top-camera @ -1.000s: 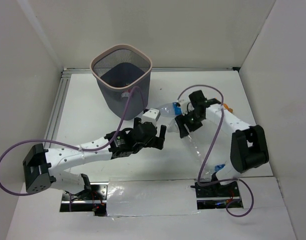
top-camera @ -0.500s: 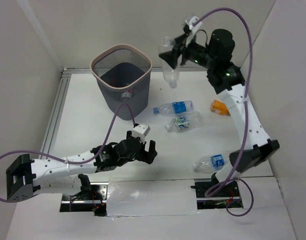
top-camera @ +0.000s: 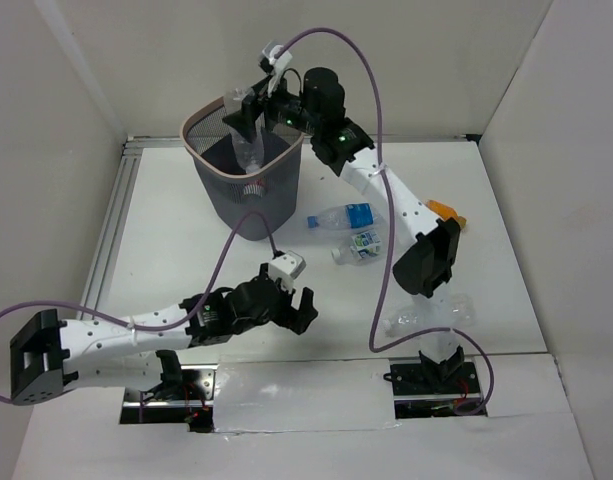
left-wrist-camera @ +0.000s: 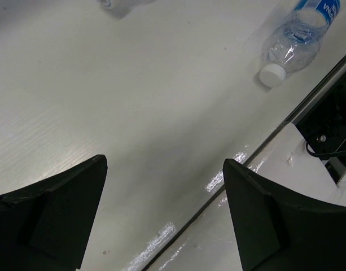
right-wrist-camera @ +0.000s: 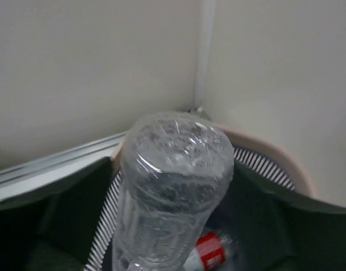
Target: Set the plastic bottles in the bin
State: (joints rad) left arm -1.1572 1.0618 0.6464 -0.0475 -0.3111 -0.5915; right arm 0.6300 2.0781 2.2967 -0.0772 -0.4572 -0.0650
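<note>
My right gripper (top-camera: 244, 112) is opening and letting go of a clear plastic bottle (top-camera: 249, 148) neck down over the opening of the bin (top-camera: 192, 152). In the right wrist view the bottle (right-wrist-camera: 173, 186) fills the space between my fingers, with the pinkish bin rim (right-wrist-camera: 268, 148) behind it and a red-labelled bottle (right-wrist-camera: 209, 252) lying inside the bin. A blue-labelled bottle (top-camera: 346, 216) and a green-white one (top-camera: 364, 245) lie on the table right of the bin. Another bottle (top-camera: 431, 315) lies near the right arm's base. My left gripper (top-camera: 291, 305) is open and empty, low over the table.
An orange wedge (top-camera: 448, 212) lies at the right, behind the right arm. The left wrist view shows a white-capped, blue-labelled bottle (left-wrist-camera: 294, 42) on the table and the table's front edge with a dark seam (left-wrist-camera: 229, 186). Walls close in on three sides.
My right arm has lifted the clear bottle from the table and swung it left, from beside the bin to over its opening. My left gripper has drawn back slightly toward the near edge.
</note>
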